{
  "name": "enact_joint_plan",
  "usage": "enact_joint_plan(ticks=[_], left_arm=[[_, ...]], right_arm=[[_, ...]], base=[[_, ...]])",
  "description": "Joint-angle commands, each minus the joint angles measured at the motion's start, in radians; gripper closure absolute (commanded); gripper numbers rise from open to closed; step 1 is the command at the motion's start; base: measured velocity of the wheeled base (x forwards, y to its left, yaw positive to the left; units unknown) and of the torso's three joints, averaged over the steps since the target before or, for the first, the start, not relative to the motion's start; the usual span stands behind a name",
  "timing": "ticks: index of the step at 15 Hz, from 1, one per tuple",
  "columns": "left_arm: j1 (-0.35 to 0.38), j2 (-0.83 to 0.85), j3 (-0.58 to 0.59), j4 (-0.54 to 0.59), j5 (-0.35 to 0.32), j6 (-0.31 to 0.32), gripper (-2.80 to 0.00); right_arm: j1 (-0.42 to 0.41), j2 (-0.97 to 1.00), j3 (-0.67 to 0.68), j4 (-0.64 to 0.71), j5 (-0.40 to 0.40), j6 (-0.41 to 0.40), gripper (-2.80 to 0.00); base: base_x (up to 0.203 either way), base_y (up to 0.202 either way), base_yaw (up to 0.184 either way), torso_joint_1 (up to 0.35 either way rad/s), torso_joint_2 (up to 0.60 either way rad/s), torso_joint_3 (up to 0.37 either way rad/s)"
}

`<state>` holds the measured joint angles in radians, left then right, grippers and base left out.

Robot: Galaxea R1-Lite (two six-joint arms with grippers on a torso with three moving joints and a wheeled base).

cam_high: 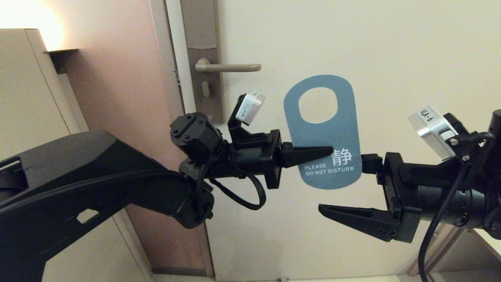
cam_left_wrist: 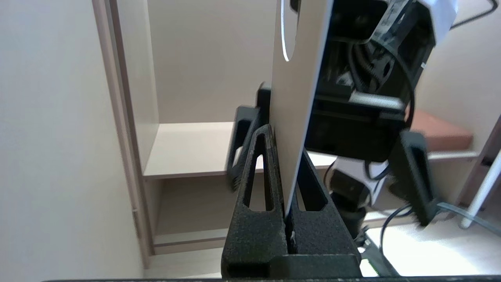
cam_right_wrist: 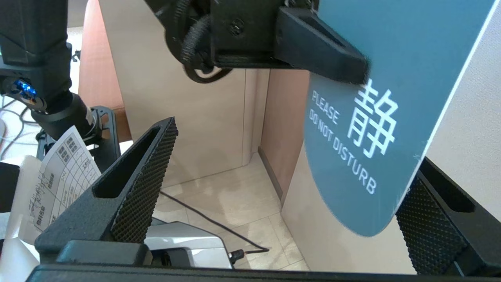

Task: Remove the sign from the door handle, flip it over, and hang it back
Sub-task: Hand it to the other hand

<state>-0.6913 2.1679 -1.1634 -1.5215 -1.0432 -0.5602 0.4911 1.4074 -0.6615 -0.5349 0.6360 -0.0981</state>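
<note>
The sign (cam_high: 321,133) is off the door handle (cam_high: 229,67) and held upright in the air to the handle's lower right. Its blue "PLEASE DO NOT DISTURB" face (cam_right_wrist: 391,39) is turned toward me and its hole is at the top. My left gripper (cam_high: 328,150) is shut on the sign's left edge at mid height. In the left wrist view the card (cam_left_wrist: 297,98) shows almost edge-on, pinched between the fingers (cam_left_wrist: 258,176). My right gripper (cam_high: 336,184) stands open around the sign's lower end, one finger (cam_high: 360,219) in front and below, the other behind the card.
The cream door (cam_high: 391,47) fills the background, with the tall grey-brown lock plate (cam_high: 201,35) at its left edge. A pale cabinet (cam_high: 23,102) stands at the far left. Open shelves (cam_left_wrist: 188,149) lie beyond the sign. A cable (cam_right_wrist: 203,211) crosses the tiled floor.
</note>
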Motion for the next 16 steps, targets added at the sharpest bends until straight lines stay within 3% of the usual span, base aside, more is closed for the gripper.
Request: enact_joint_plan(ticks=[1, 16], left_arm=[[-0.001, -0.024, 0.021, -0.022, 0.015, -0.009, 0.0], [-0.014, -0.042, 0.056, -0.02, 0.054, -0.029, 0.0]], right_arm=[[-0.003, 0.005, 0.0, -0.004, 0.004, 0.0, -2.8], [-0.054, 0.019, 0.005, -0.004, 0.004, 0.0, -2.8]], base=[[0.0, 0.0, 0.0, 0.0, 0.0, 0.0], [0.0, 0.0, 0.0, 0.0, 0.0, 0.0]])
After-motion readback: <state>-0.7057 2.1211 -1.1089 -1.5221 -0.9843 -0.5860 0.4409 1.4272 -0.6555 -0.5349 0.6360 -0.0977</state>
